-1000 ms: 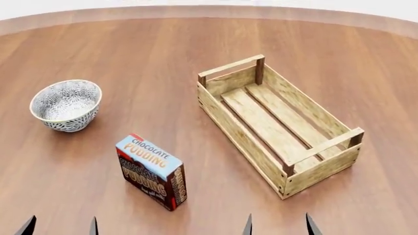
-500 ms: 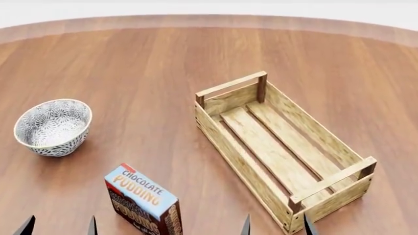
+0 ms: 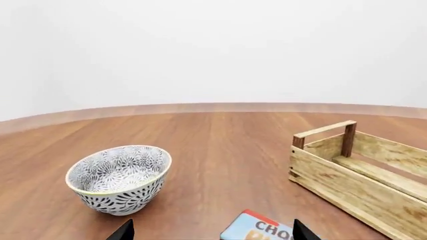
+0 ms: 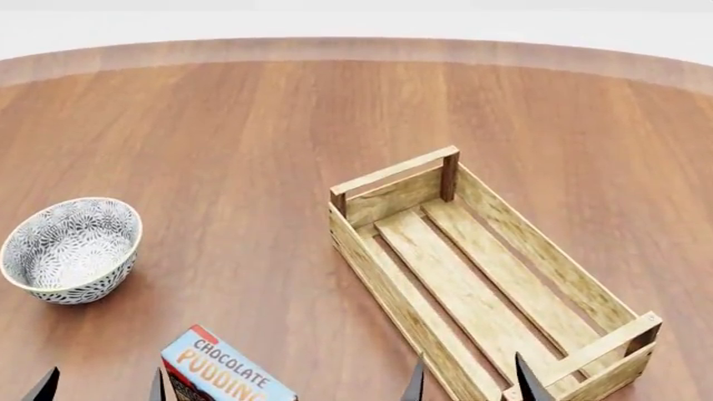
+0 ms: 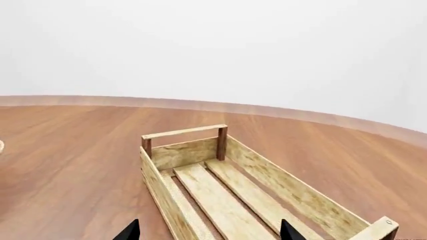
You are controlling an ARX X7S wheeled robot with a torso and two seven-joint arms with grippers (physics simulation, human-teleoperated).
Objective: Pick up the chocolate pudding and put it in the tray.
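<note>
The chocolate pudding point(image 4: 223, 372) is a small carton with a light-blue top and a red corner, standing at the near edge of the head view; its top also shows in the left wrist view point(image 3: 257, 229). The tray point(image 4: 490, 280) is a long wooden-slat crate, empty, to the right; it also shows in the left wrist view point(image 3: 360, 177) and the right wrist view point(image 5: 227, 195). My left gripper point(image 4: 100, 386) is open and empty, just left of the pudding. My right gripper point(image 4: 468, 383) is open and empty over the tray's near end. Only the fingertips show.
A grey-white patterned bowl point(image 4: 69, 249) stands at the left on the brown wooden table point(image 4: 245, 150); it also shows in the left wrist view point(image 3: 120, 177). The table's far curved edge runs along the back, with a white wall behind.
The head view has shifted: bowl, pudding and tray all slid toward its near edge, and the pudding is now partly cut off. Both grippers' tips stay at the near edge, open.
</note>
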